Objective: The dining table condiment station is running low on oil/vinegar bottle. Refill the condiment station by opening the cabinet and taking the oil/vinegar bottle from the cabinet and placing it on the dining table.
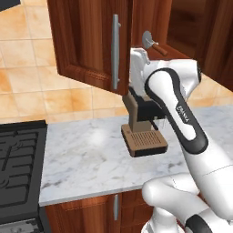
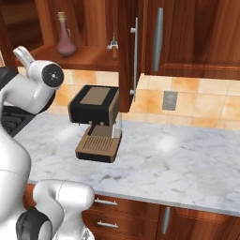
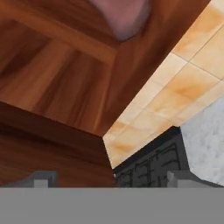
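We find the small flask-shaped, reddish-pink oil/vinegar bottle with cork stopper (image 2: pixel 65 36) standing on the floor shelf of the open dark reddish-brown wooden wall cabinet (image 2: pixel 84 57), at about 11 o'clock in the right base view. A small silver-headed utensil with a brown handle (image 2: pixel 113 46) lies on the same shelf, toward 3 o'clock of the bottle and apart from it. The cabinet door with its long silver bar handle (image 1: pixel 115 51) hangs swung out over the white-grey marble counter (image 2: pixel 187 154). Below the shelf sits a brown-and-black coffee machine (image 2: pixel 96 123).

In the hand view, the two-finger gripper (image 3: pixel 111 180) has its dark fingertips spread wide with nothing between them. The bottle's rounded underside appears at 12 o'clock there, beyond the shelf edge.

We judge the door-opening step still under way and the reach for the bottle yet to come. The next move calls for swinging the left door further open before closing around the bulbous body without tipping it.
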### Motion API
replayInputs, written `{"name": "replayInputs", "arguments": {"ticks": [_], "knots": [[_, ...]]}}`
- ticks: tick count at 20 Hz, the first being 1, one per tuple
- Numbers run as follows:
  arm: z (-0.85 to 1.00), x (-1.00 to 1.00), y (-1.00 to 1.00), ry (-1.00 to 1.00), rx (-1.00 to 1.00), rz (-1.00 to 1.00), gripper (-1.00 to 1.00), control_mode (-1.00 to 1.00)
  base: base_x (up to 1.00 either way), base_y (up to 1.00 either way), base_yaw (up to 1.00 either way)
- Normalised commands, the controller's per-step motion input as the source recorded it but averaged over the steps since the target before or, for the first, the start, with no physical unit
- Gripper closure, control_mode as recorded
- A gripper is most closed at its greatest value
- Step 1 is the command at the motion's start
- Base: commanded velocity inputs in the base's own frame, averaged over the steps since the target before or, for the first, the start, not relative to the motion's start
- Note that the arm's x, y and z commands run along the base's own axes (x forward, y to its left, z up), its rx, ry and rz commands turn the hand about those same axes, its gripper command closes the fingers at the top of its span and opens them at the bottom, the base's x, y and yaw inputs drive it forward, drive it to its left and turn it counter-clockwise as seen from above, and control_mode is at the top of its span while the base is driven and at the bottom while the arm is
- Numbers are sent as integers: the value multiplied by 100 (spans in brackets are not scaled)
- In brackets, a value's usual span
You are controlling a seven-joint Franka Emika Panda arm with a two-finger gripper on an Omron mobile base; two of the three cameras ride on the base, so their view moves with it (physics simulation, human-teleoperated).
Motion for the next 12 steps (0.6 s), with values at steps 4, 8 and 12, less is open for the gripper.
{"name": "replayInputs", "arguments": {"ticks": [4,8,12], "knots": [[0,-72,100,-3,-12,15,-100,-100,0,0,0],[0,-70,100,-11,-17,11,-100,-100,0,0,0],[0,8,100,-2,-12,1,-100,-100,0,0,0]]}}
